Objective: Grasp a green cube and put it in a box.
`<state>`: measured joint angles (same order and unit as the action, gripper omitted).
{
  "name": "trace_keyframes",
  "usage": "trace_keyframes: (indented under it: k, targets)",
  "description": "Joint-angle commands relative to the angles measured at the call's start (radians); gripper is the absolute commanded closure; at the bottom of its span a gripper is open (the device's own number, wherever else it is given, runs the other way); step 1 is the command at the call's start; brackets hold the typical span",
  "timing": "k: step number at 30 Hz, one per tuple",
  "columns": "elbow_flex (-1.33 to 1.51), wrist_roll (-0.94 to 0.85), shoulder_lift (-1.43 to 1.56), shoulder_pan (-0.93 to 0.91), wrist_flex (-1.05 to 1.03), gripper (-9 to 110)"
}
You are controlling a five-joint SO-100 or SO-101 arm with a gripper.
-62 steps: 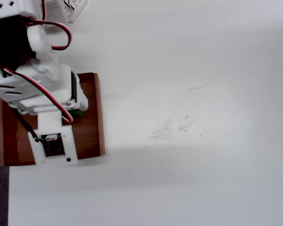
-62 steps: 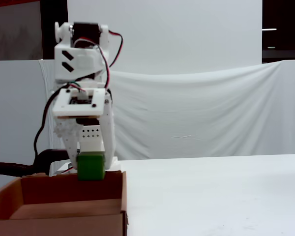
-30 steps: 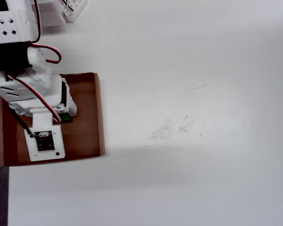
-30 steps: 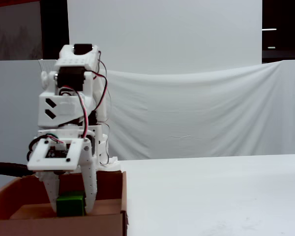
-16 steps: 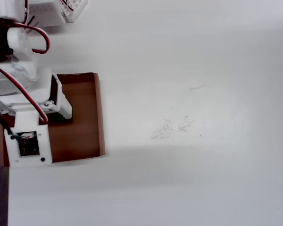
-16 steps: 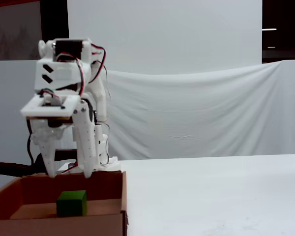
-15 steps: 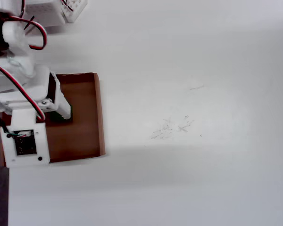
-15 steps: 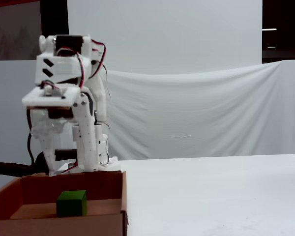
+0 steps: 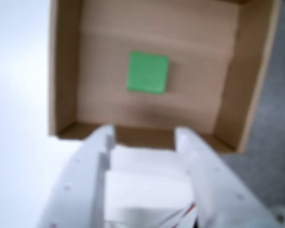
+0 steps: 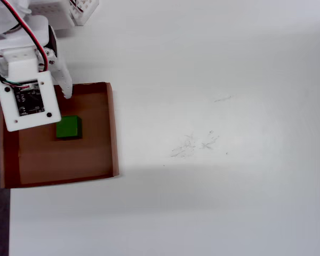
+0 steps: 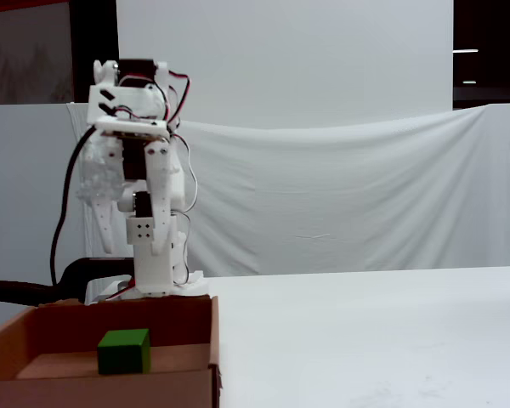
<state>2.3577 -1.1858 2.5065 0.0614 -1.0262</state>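
Item: box point(image 10: 113, 130), brown card, shallow, at the left of the white worktop point(image 10: 218, 80) in the overhead view, its left edge running out over a dark strip.

Item: cube point(image 10: 69, 127), green, lying flat on the box floor, left of centre in the overhead view and clear of every wall; nothing touches it. The task reads as done, or nearly so, on how things lie.

Item: hand point(image 9: 145, 135), white, empty. In the wrist view its two fingers stand spread, with the near box wall showing between the tips (the picture is soft, so fine detail is lost).

Relation: in the wrist view the cube point(image 9: 148, 72) lies straight ahead of the gap between the fingers, beyond the near wall. In the fixed view the hand point(image 11: 110, 242) hangs well above the box point(image 11: 214, 340) and the cube point(image 11: 124, 351) rests low on the floor (no contact). Being square, the cube has no long axis. Any further move is judged a plain retreat.
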Motion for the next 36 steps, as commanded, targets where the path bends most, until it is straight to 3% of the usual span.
trace_keyframes:
  k: [1, 7, 21, 36]
  targets:
    - [0.078, -0.072, 0.126, -0.003, -0.054, 86]
    - [0.224, -0.166, 0.285, -0.008, -0.190, 87]
    - [0.597, -0.195, 0.676, -0.025, -0.206, 86]
    - [0.614, -0.183, 0.678, -0.021, -0.210, 88]
